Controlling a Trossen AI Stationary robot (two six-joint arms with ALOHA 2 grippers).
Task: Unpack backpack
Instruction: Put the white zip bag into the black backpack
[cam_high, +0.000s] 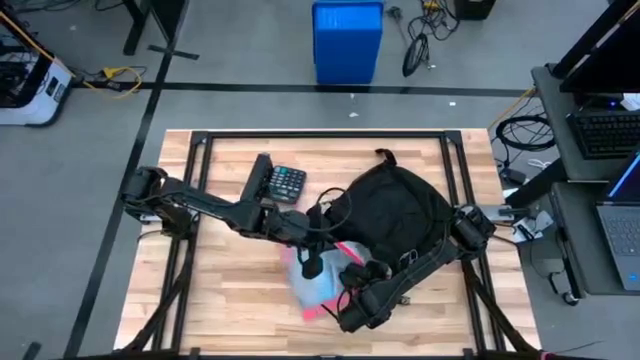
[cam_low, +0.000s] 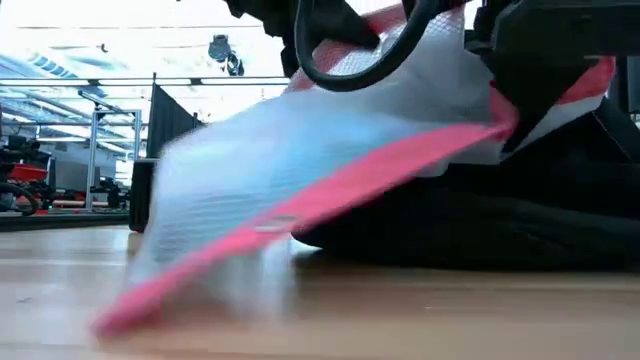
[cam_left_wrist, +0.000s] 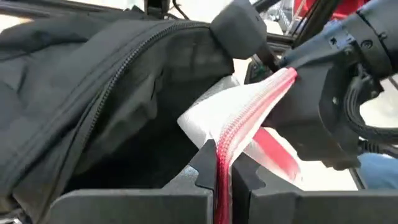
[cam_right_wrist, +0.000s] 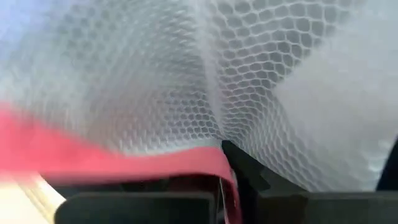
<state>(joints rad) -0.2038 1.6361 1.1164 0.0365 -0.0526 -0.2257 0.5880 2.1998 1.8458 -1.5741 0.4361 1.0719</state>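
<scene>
Wooden tabletop (cam_high: 240, 290), grey floor (cam_high: 240, 60) beyond.

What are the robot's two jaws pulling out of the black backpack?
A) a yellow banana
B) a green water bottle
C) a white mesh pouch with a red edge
C: both the left gripper and right gripper pinch the red edge of a white mesh pouch beside the open backpack.

No readable text, label, brand or number on anything in view.
</scene>
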